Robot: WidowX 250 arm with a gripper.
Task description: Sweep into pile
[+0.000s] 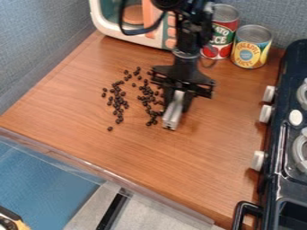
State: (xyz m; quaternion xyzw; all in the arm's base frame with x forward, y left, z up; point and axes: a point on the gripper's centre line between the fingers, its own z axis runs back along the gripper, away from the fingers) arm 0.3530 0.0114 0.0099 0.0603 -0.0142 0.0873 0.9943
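Note:
Over the middle of the wooden counter hangs my black gripper, shut on a grey, metallic-looking bar that slants down toward the counter. Many small dark beads lie scattered to the left of the gripper, in two loose, roughly upright bands. The right band comes right up beside the bar and the gripper, whose body may hide some beads. A single bead lies apart at the lower left.
A toy microwave stands at the back left against the wall. Two cans, one red and one yellow, stand at the back right. A dark toy stove with white knobs borders the right side. A clear ledge runs along the front edge.

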